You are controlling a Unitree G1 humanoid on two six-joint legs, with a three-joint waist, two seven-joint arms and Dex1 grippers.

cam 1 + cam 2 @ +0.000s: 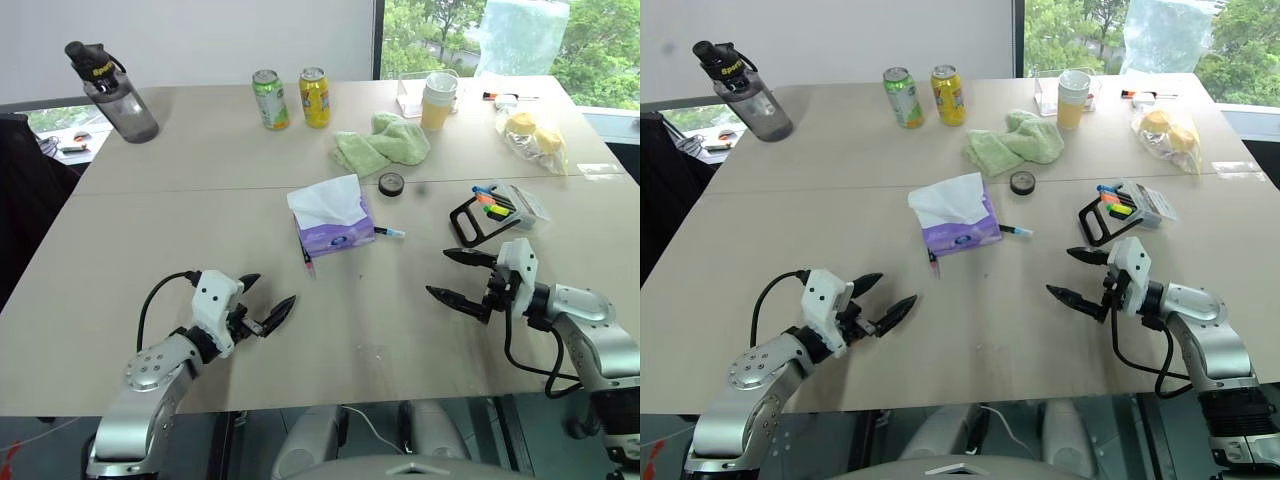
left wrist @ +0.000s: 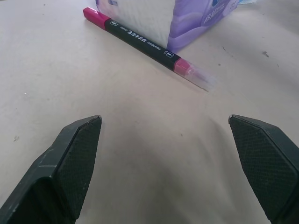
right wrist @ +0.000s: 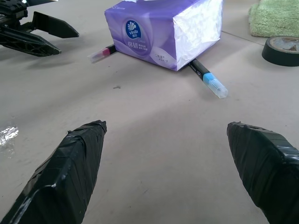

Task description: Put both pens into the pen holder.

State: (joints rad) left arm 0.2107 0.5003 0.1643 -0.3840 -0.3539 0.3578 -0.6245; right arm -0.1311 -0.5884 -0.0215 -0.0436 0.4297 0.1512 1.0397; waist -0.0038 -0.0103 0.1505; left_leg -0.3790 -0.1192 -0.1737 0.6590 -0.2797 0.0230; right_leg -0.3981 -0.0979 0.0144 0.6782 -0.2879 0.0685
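A dark pen with pink-magenta ends lies flat against the left side of the purple tissue box, also seen as the pink-capped pen. A dark pen with a bright blue cap sticks out from the box's right side, the blue-capped pen. The pen holder, a clear box on a black looped frame with coloured markers in it, sits at the right. My left gripper is open above the table, short of the pink pen. My right gripper is open in front of the holder, pointing left.
The purple tissue box stands mid-table between the pens. Behind it are a black tape roll, a green cloth, two cans, a dark bottle, stacked cups and a plastic bag.
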